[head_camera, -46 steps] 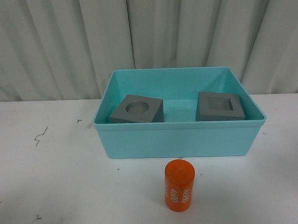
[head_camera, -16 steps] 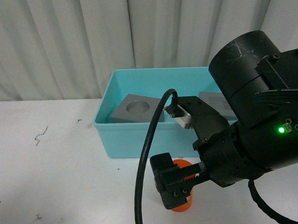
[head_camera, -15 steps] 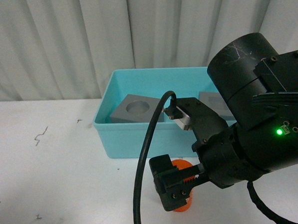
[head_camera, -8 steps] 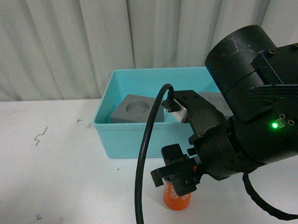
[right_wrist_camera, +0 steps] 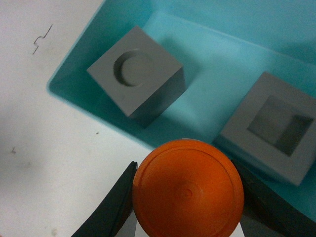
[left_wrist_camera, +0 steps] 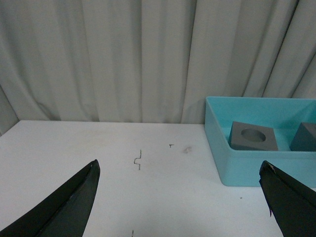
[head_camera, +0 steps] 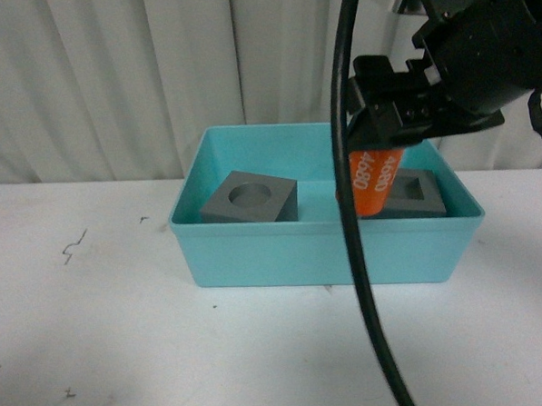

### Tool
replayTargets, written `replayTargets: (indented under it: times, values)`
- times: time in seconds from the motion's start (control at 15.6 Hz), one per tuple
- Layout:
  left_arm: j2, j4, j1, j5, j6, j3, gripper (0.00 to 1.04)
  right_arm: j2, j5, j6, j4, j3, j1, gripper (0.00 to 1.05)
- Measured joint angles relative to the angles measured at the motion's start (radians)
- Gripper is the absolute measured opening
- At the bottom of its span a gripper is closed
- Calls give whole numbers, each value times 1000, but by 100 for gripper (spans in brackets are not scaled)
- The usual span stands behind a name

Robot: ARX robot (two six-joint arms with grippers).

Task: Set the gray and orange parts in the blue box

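Hanging above the blue box [head_camera: 328, 245], the right gripper [head_camera: 385, 129] clamps the orange cylinder [head_camera: 373, 178], white digits showing, over the square-recess gray cube [head_camera: 414, 194]. The round-recess gray cube [head_camera: 251, 198] sits inside the box too, well apart from it. Above the white counter [left_wrist_camera: 98, 173], the left gripper [left_wrist_camera: 180, 192] has its fingers spread wide, holding nothing.

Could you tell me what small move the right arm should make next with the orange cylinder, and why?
Probably lower it a little and open over the bare floor between the cubes. The right tool holds the orange cylinder above the blue box, where the round-recess cube and square-recess cube already sit, and it seems to hang close to the square-recess one.
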Motion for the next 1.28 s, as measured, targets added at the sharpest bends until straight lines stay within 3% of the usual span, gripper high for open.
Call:
replayTargets:
  times: [0.45, 1.28]
  values:
    - [0, 0, 0, 0, 0, 0, 98, 182, -27, -20, -44, 224, -67, 49]
    - [0, 0, 0, 0, 0, 0, 98, 381, -75, -14, -18, 331, -39, 49]
